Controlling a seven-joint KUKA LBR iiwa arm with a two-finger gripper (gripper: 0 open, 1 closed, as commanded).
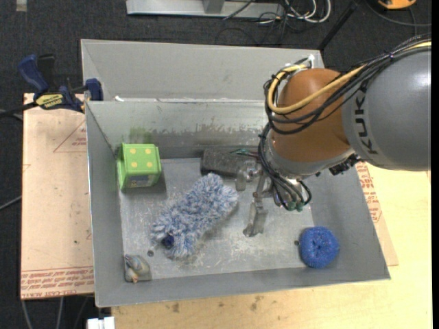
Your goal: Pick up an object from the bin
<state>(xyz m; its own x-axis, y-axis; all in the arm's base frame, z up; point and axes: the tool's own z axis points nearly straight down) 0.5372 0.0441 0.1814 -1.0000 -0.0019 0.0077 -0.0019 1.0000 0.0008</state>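
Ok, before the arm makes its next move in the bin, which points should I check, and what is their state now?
1. Tool is inside the bin, low over bare floor: ok.
2. Blue-and-white fluffy duster head lies just left of the tool, within easy reach: ok.
3. Tool carries nothing: cannot tell.
4. Dark grey block at the back wall is clear of the tool: cannot tell, they look very close.
5. Blue round scrubber at lower right lies apart from the tool: ok.
6. Green dice cube at far left stands apart: ok.
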